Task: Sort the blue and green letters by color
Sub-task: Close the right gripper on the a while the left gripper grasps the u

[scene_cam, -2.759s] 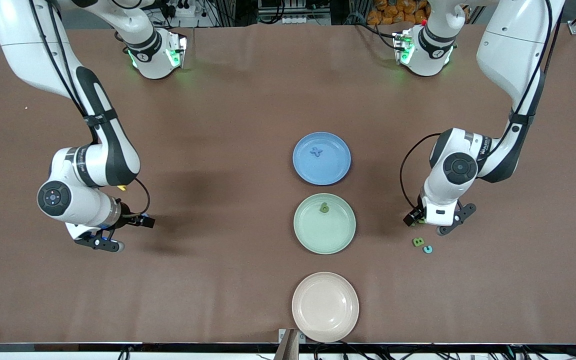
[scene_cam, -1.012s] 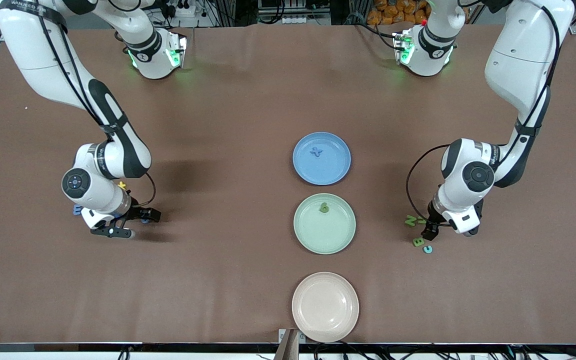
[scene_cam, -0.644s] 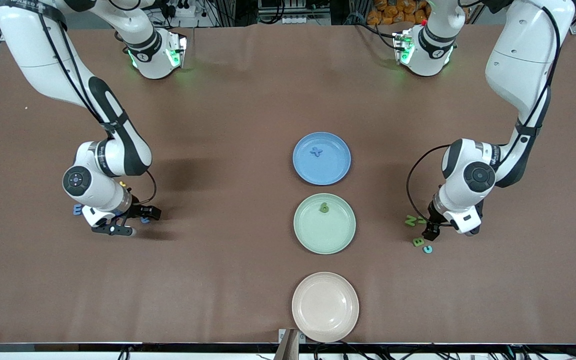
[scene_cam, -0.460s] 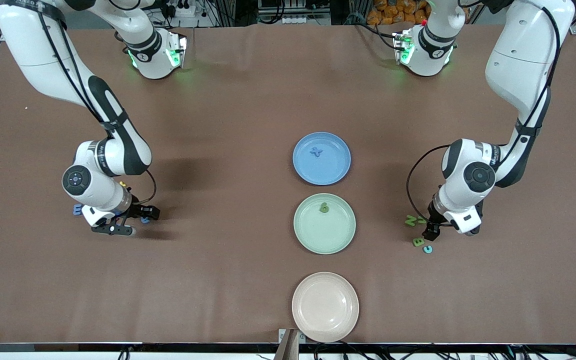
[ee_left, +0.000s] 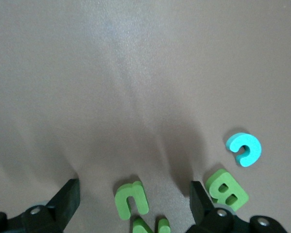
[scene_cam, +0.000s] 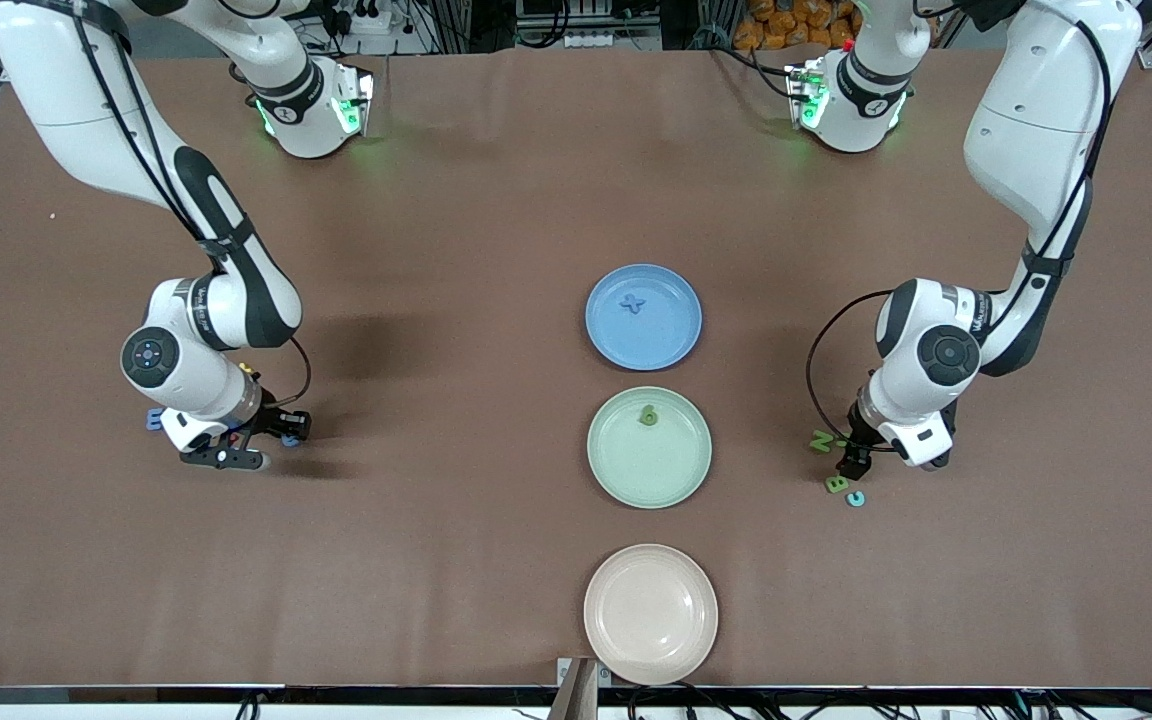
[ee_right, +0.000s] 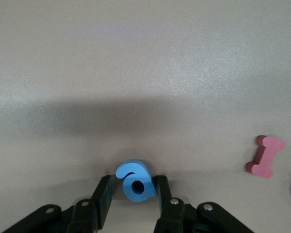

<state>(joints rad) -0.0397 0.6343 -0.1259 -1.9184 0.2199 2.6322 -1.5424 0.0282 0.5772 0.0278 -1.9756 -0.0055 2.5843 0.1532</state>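
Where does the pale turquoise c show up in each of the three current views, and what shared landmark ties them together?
Front view: the turquoise c lies on the table toward the left arm's end, just nearer the camera than the green B.
Left wrist view: the c lies beside the green B, ahead of the open left gripper.
Right wrist view: not in it.
Shared landmark: the green B, touching distance from the c.

Matt foam pieces, glossy plates, matt brown table cover.

Brown table covering (scene_cam: 456, 480) looks like matt cloth, faintly creased. Blue (scene_cam: 643, 317), green (scene_cam: 649, 447) and pale pink (scene_cam: 650, 613) round plates show a smooth glazed sheen. Blue foam letter (ee_right: 135, 181) and green foam letters (ee_left: 131, 199) look soft and matt. Arm shells are glossy white plastic; black gripper fingers (ee_right: 101, 201) are matt plastic.
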